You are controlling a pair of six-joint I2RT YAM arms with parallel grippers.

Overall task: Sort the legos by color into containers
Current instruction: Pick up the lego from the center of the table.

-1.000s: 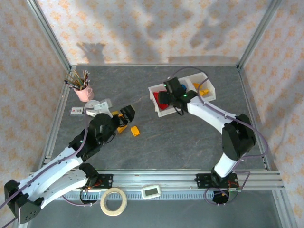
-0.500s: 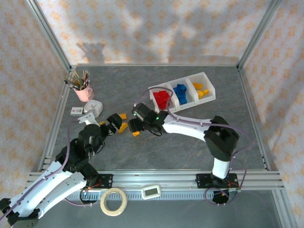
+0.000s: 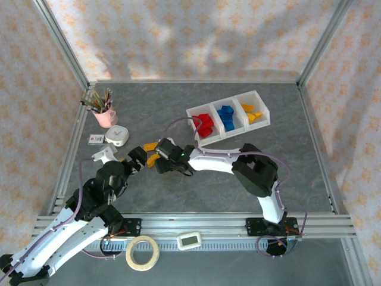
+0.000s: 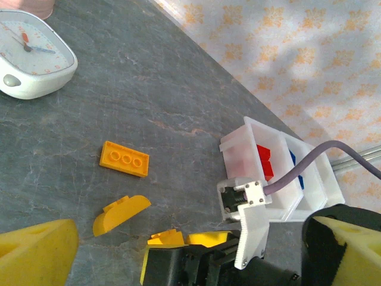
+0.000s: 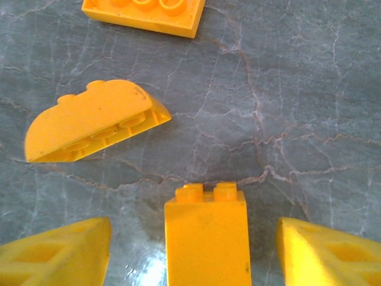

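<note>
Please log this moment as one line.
right gripper: open, yellow brick between fingers, untouched | left gripper: open, empty | loose: curved brick, flat plate

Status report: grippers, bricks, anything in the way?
Right gripper open, straddling yellow brick. Left gripper open, empty. Curved piece and plate alongside, not blocking.

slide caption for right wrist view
Open right claw straddles a small yellow studded plastic brick, a curved yellow brick beyond it.
</note>
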